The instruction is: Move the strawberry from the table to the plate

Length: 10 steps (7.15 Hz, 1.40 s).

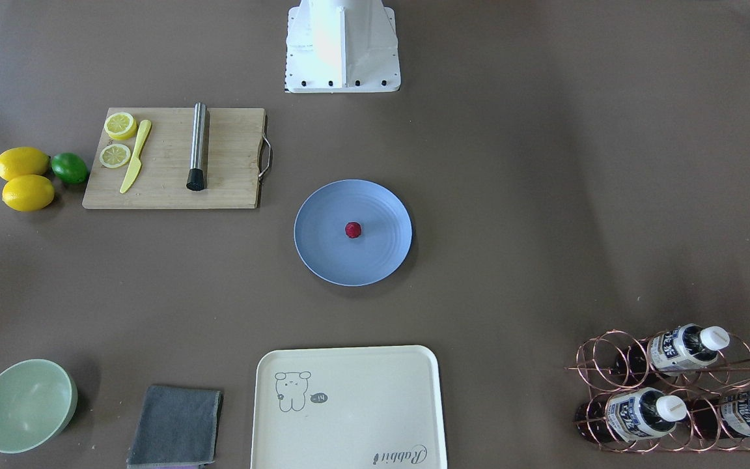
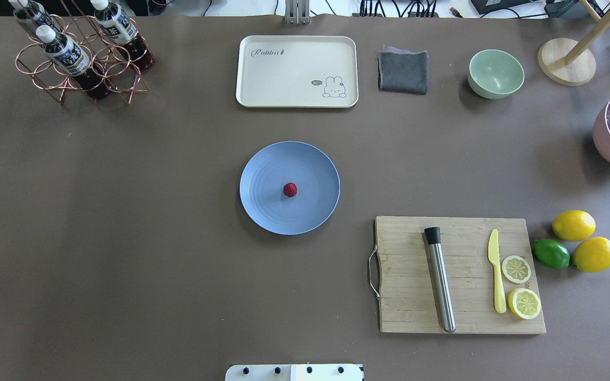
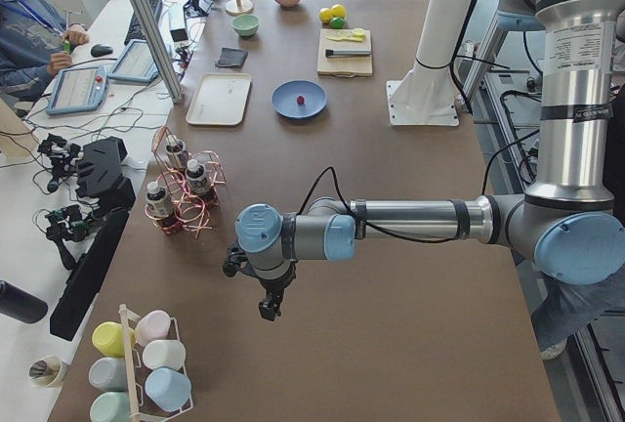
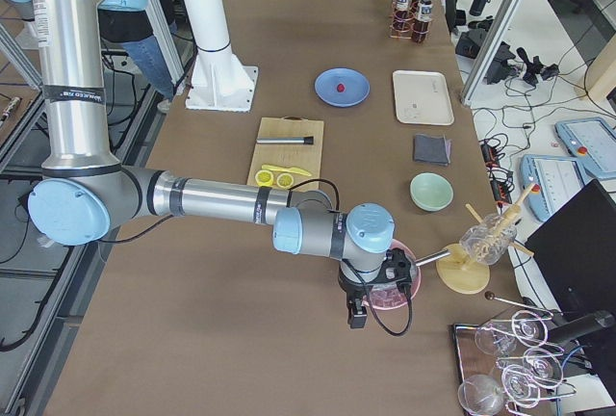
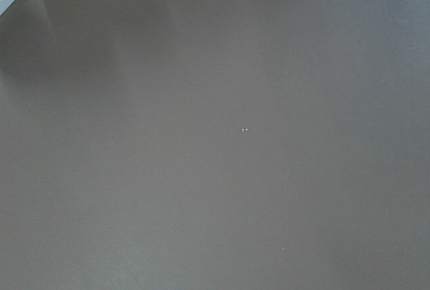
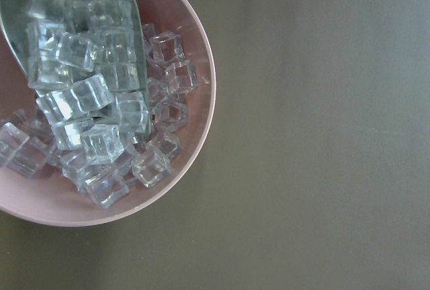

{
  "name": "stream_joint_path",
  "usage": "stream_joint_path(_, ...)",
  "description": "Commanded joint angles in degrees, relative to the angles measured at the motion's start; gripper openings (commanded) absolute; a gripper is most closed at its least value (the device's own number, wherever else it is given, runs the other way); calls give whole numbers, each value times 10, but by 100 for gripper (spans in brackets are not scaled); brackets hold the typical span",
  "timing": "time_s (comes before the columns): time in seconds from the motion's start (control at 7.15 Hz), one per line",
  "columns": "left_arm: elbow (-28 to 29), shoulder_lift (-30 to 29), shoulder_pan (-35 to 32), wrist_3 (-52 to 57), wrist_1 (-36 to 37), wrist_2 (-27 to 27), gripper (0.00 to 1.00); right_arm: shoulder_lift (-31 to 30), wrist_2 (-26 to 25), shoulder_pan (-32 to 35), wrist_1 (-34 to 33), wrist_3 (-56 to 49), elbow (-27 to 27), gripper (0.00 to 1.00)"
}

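Tiny dark-red bumpy strawberry sits mid round light-blue plate on the brown-grey table, well apart from both hands | left hand hangs over plain table top, fingers pointing down, open or closed: can't tell | right hand hangs by the rim of a pink bowl of clear ice cubes, grip: can't tell

Bright even light; soft shadows on table; left wrist view dim, featureless.
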Motion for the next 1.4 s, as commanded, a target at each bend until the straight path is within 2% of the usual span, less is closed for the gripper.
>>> stream_joint_path(0.0,6,-1,-1,-2,2,-79,98,-3,1,0,0,0,0,100)
stream_joint_path(0.42,20,8,-3,0,-2,-80,98,-3,1,-1,0,0,0,100)
stream_joint_path(0.7,20,2,-32,0,-1,-38,98,-3,1,-1,0,-1,0,100)
stream_joint_path(1.26,20,0,-42,-2,-1,-39,98,-3,0,-1,1,-1,1,100)
